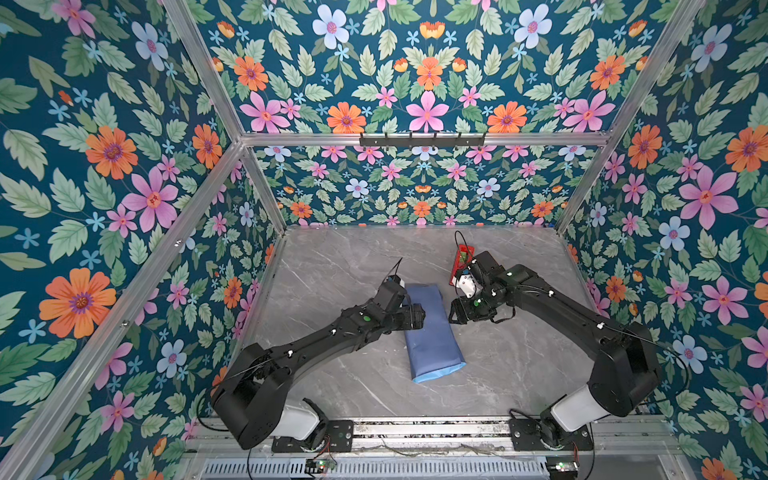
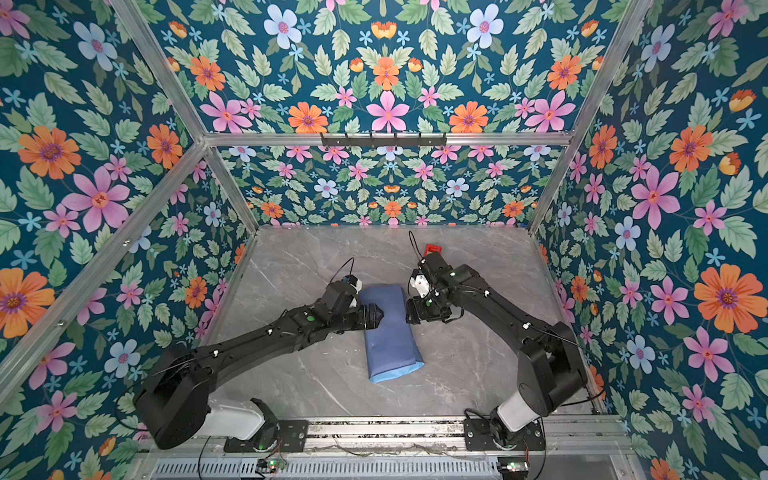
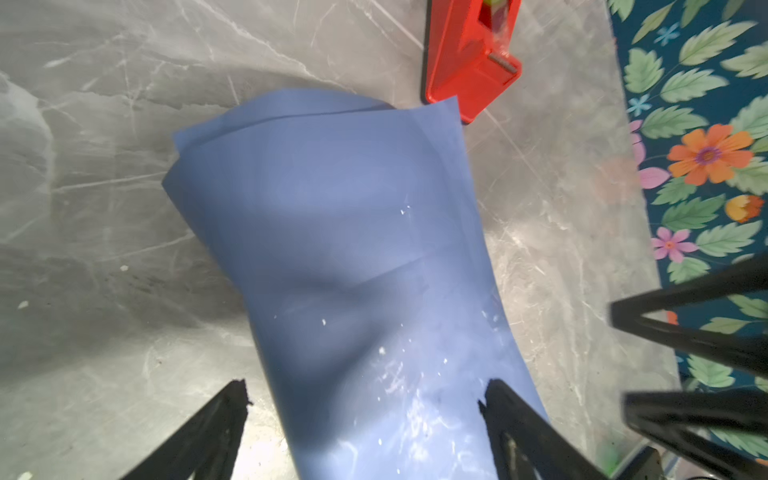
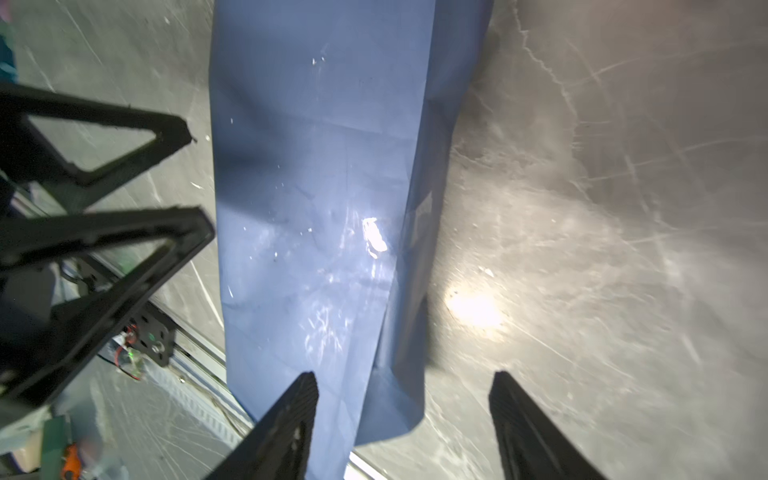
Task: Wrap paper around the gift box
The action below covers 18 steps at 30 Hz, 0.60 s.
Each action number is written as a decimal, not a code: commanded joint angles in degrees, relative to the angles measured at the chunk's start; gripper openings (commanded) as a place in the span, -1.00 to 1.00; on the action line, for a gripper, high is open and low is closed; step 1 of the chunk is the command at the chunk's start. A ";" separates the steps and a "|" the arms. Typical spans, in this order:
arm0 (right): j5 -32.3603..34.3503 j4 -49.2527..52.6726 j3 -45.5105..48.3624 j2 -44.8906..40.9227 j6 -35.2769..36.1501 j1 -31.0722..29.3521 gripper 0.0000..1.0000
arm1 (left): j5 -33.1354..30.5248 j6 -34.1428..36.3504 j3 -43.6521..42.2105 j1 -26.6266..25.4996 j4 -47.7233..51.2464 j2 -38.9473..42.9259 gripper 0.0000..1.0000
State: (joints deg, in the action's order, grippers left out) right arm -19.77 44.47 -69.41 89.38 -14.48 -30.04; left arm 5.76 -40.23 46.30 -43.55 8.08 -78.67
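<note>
The paper (image 1: pixel 432 328) (image 2: pixel 388 332) lies folded into a long slate-blue bundle in the middle of the table, its light-blue face showing at the near end (image 1: pixel 440 374). The gift box is hidden; the paper covers whatever is inside. My left gripper (image 1: pixel 415 318) (image 3: pixel 365 390) hovers open over the bundle's left edge, one fingertip over paper and the other over bare table. My right gripper (image 1: pixel 453 316) (image 4: pixel 405 380) stands open at the bundle's right edge, one finger above the paper (image 4: pixel 324 187) and one above the table. Neither holds anything.
A red tape dispenser (image 1: pixel 461 259) (image 3: pixel 469 54) stands on the grey marble table (image 1: pixel 332 270) behind the right arm, near the bundle's far end. Floral walls close the table on three sides. A metal rail (image 1: pixel 415 428) runs along the front edge.
</note>
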 commanded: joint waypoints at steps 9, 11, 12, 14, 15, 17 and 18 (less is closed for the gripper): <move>-9.51 -20.57 9.26 2.60 -13.00 -0.36 0.34 | 11.09 -9.07 -6.64 1.25 -10.97 -0.83 0.64; -10.64 -23.49 10.57 2.51 -14.90 -0.73 0.32 | 12.34 -9.18 -6.00 1.71 -12.46 -2.25 0.61; -11.05 -24.87 11.16 2.68 -15.94 -0.82 0.30 | 13.02 -9.40 -5.72 2.09 -13.33 -3.20 0.60; -11.04 -26.78 11.65 3.19 -17.25 -0.99 0.27 | 13.87 -9.39 -5.07 2.98 -14.70 -4.68 0.57; -10.76 -27.74 11.65 3.53 -17.74 -0.99 0.26 | 13.87 -8.98 -4.60 3.52 -15.01 -5.60 0.56; -9.85 -28.70 10.91 4.27 -18.16 -1.05 0.24 | 13.07 -7.31 -3.03 4.70 -14.18 -7.02 0.56; -9.00 -28.78 10.16 4.63 -18.13 -0.87 0.24 | 12.16 -6.17 -2.16 5.24 -13.90 -7.76 0.57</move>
State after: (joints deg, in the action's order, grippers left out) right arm -29.30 20.56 -58.22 93.38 -30.57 -30.89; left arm 17.76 -48.93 42.52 -39.22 -3.51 -85.30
